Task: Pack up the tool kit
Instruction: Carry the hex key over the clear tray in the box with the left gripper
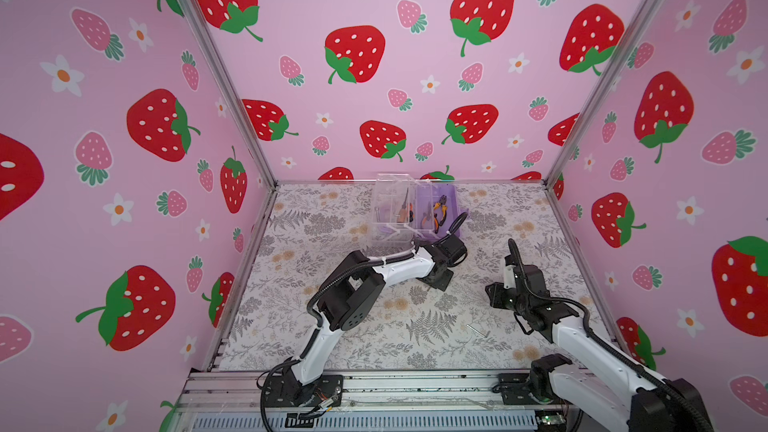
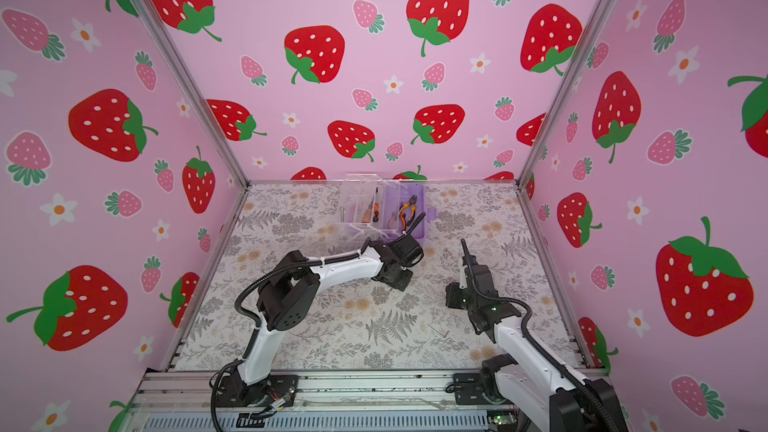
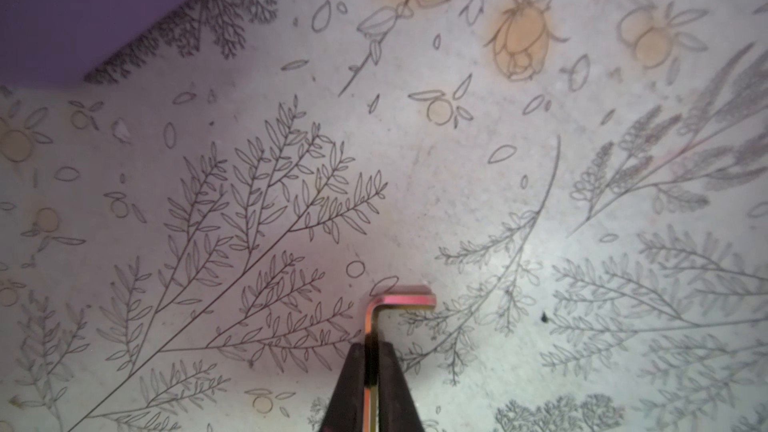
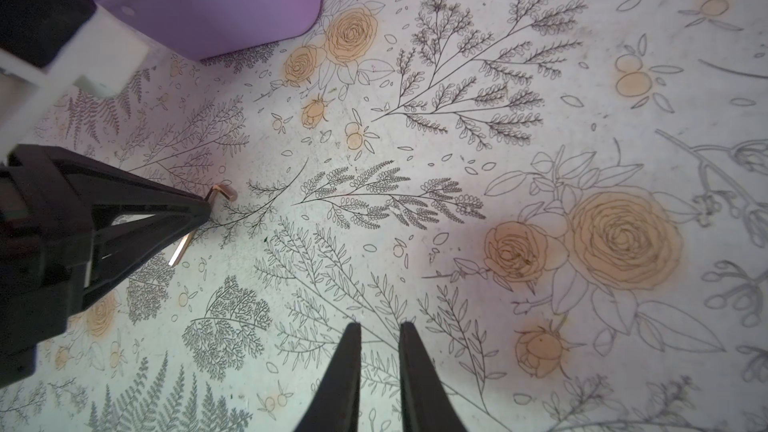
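Note:
The tool kit, a lilac box with its clear lid open, stands at the back of the table in both top views. Orange-handled pliers lie in it, and the screwdrivers show at the clear part. My left gripper is shut on a small L-shaped metal hex key just in front of the box, low over the mat. The key's short leg sticks out past the fingertips. My right gripper hovers to the right, slightly open and holding nothing. From it I see the held key.
A second hex key lies loose on the floral mat, near the right arm's base side. Strawberry-print walls close the cell on three sides. A metal rail carrying both arm bases runs along the front edge.

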You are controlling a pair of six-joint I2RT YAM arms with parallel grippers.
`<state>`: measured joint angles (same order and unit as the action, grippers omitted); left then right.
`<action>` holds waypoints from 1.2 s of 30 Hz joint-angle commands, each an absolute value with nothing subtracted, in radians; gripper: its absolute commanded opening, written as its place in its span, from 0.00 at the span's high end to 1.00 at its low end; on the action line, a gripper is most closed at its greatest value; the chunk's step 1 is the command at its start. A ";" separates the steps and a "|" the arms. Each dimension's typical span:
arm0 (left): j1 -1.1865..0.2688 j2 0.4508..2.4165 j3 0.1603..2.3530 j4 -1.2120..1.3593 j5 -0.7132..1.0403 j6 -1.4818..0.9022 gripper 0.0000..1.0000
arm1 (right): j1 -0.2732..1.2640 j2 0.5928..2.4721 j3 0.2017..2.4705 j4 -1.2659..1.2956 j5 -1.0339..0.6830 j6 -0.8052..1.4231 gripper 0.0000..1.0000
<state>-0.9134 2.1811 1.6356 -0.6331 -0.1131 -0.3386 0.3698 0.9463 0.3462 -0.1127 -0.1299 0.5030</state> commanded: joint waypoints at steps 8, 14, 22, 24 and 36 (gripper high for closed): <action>-0.911 2.191 1.641 -0.642 -0.064 -0.359 1.00 | 0.359 0.939 0.331 -0.108 -0.131 0.503 0.79; -0.902 2.137 1.650 -0.663 -0.067 -0.374 1.00 | 0.358 0.937 0.331 -0.109 -0.132 0.505 0.79; -0.824 2.002 1.638 -0.698 -0.090 -0.402 1.00 | 0.356 0.936 0.327 -0.107 -0.132 0.505 0.79; -0.799 1.972 1.632 -0.704 -0.085 -0.409 1.00 | 0.356 0.936 0.325 -0.105 -0.133 0.505 0.79; -0.638 1.800 1.618 -0.693 -0.037 -0.419 1.00 | 0.354 0.949 0.322 -0.092 -0.141 0.505 0.79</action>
